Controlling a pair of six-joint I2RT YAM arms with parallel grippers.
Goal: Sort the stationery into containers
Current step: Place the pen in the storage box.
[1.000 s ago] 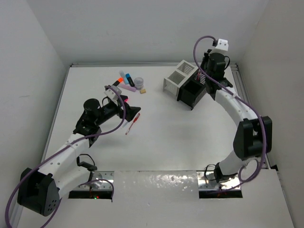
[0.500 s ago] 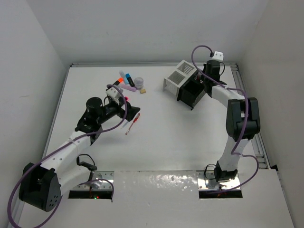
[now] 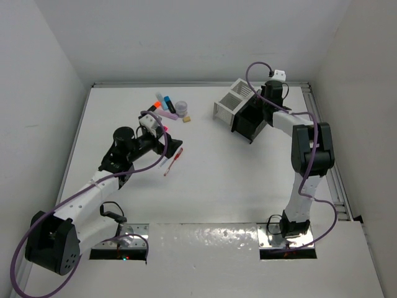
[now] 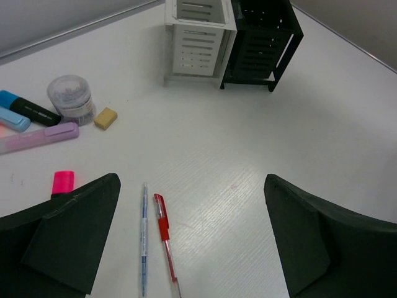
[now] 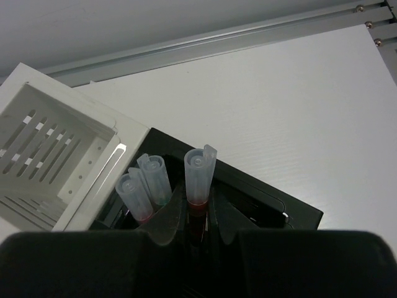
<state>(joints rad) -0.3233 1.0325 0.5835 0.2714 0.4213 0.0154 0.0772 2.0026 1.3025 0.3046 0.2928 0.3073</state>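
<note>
Clear-capped pen [image 5: 200,167] upright in the right hand [image 5: 197,216], inside black box [image 5: 273,202].

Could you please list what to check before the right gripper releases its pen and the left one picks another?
1. Right gripper shut on clear-capped pen: ok.
2. That pen above black box, beside two pens standing in it: ok.
3. Its tip inside the box: cannot tell, hidden.
4. Left gripper open: ok.
5. Red pen alone beneath the left gripper: not ok, clear pen lies close beside it.
</note>
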